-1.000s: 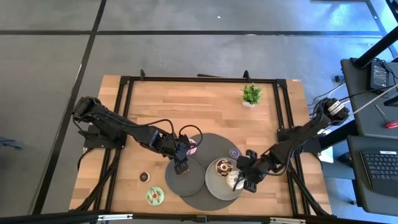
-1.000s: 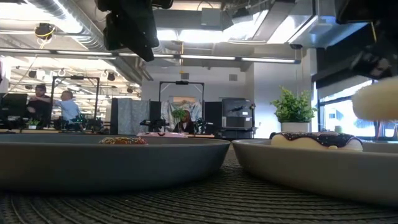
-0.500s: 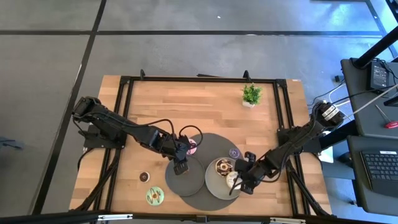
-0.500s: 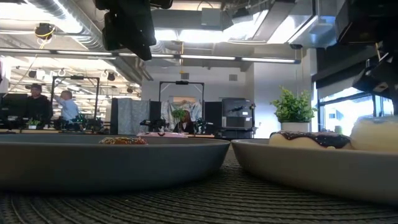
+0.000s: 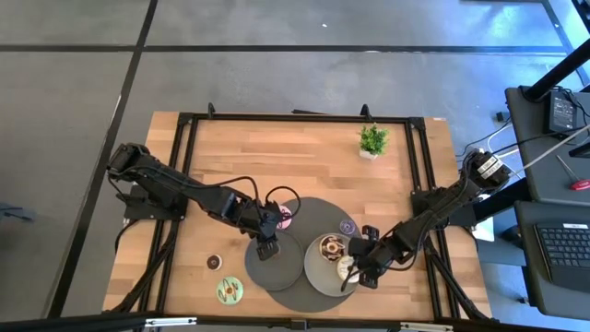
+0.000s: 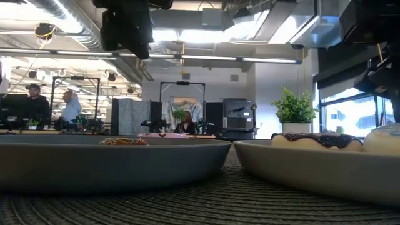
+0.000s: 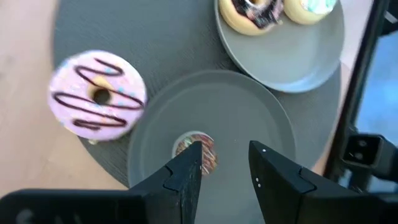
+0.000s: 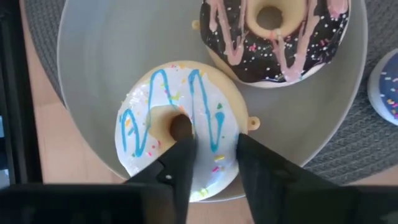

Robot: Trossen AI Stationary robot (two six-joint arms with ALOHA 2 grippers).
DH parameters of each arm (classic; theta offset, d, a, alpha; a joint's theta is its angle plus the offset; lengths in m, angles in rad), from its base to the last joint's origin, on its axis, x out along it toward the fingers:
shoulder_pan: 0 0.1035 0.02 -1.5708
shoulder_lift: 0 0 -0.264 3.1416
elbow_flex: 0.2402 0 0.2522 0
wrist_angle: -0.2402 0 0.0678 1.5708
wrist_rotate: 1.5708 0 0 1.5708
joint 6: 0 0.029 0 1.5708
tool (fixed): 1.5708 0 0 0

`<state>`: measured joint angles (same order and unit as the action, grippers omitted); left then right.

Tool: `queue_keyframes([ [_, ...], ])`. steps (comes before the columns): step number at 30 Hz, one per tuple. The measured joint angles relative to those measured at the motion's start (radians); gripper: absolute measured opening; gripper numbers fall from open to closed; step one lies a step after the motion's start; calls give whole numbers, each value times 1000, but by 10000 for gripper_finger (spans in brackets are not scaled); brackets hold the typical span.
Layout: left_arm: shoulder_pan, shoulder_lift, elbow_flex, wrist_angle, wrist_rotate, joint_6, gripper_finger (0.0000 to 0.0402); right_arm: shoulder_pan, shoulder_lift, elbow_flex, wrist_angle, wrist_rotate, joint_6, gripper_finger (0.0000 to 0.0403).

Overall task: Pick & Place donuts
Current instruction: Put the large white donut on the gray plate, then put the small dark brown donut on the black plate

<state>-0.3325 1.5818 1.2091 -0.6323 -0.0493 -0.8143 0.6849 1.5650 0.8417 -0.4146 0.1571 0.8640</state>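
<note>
My right gripper (image 8: 211, 155) is low over the right grey plate (image 8: 93, 74), opening to let go of the white donut with blue squiggles (image 8: 158, 106), which lies beside the chocolate donut with pink drizzle (image 8: 273, 46). My left gripper (image 7: 227, 162) hovers open above the left grey plate (image 7: 249, 118). A mini brown sprinkled donut (image 7: 198, 148) lies flat on that plate, just ahead of one fingertip. The pink donut (image 7: 96, 93) lies on the mat's edge. The purple mini donut (image 5: 348, 226), a brown mini one (image 5: 214, 262) and the green donut (image 5: 230, 290) lie apart. My right gripper is letting go of the white donut at the near side of its ring (image 8: 214, 134). One finger (image 8: 181, 152) is in the hole and the other (image 8: 249, 155) is at the outer edge, both coming from above. The donut lies flat on the right plate (image 6: 294, 165).
Both plates sit on a round dark woven mat (image 5: 309, 207) at the table's near middle. A small potted plant (image 5: 372, 140) stands toward the far right. Bare wood lies to the far and left sides. People move in the room beyond.
My right gripper has come down and a little toward the table's left, carrying the white donut from lifted clear above the right plate down onto it beside the chocolate donut.
</note>
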Motion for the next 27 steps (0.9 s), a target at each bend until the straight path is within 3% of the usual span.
queue_keyframes([
  [5, 0, 0, 0, -44, 76, -54, 127, -1, -5, 0, -3, 19, -2, 170],
  [9, -14, 0, 0, -175, 67, -133, 128, -8, -8, 0, -24, 20, 9, 188],
  [14, -66, -16, -1, -319, 36, -252, 128, -10, -26, 0, -82, 101, 52, 192],
  [20, -171, -64, -1, -337, 65, -395, 128, -14, -82, 0, -114, 194, 62, 193],
  [27, -304, -68, -10, -442, 68, -673, 127, -51, -103, 1, -107, 216, 13, 193],
])
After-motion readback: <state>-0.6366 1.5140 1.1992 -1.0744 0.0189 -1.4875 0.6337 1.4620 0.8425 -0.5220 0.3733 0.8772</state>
